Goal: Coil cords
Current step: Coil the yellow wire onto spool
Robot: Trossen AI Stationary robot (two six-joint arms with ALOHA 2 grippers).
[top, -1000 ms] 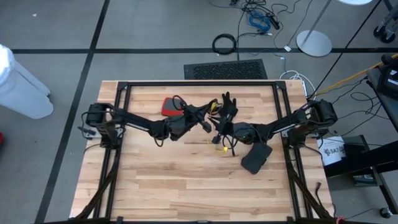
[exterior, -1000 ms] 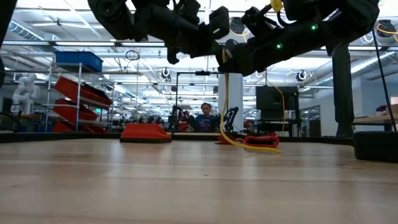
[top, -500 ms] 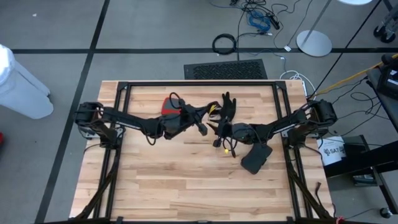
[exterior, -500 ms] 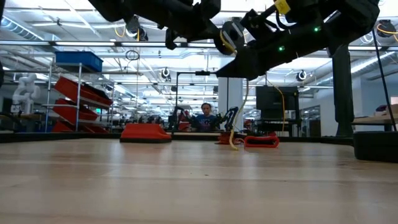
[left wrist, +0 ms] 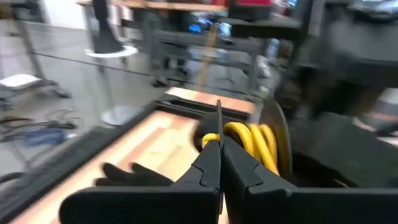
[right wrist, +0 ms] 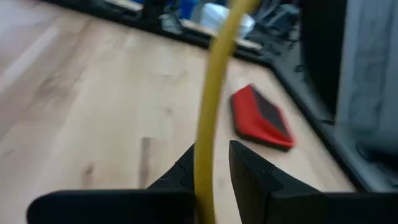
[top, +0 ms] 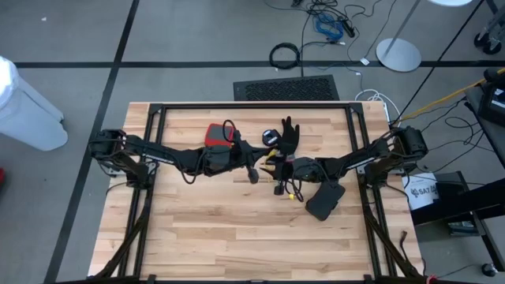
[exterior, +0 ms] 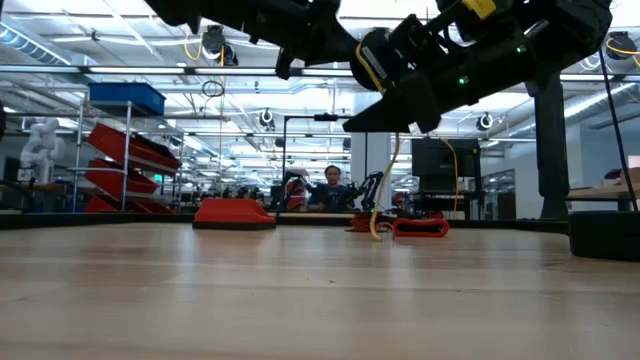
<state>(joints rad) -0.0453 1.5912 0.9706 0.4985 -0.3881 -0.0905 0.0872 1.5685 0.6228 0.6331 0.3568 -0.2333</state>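
The table (top: 197, 229) is pale wood planks inside a black metal frame, on grey floor crossed by dark lines; the low view looks into a bright hall with red bins on racks. A flat red pad (top: 216, 134), a black glove (top: 289, 136) and a dark pouch (top: 325, 200) lie on it. The left pincer (left wrist: 220, 163) is pressed together beside yellow coils. The right pincer (right wrist: 211, 163) stands slightly apart around the thin, smooth yellow cord (right wrist: 213, 99), above the table's middle.

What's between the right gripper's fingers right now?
The yellow cord runs up through the gap between the right gripper's partly open fingers. Its lower end is hidden below them. Beyond lie the bare wooden table and a red pad.
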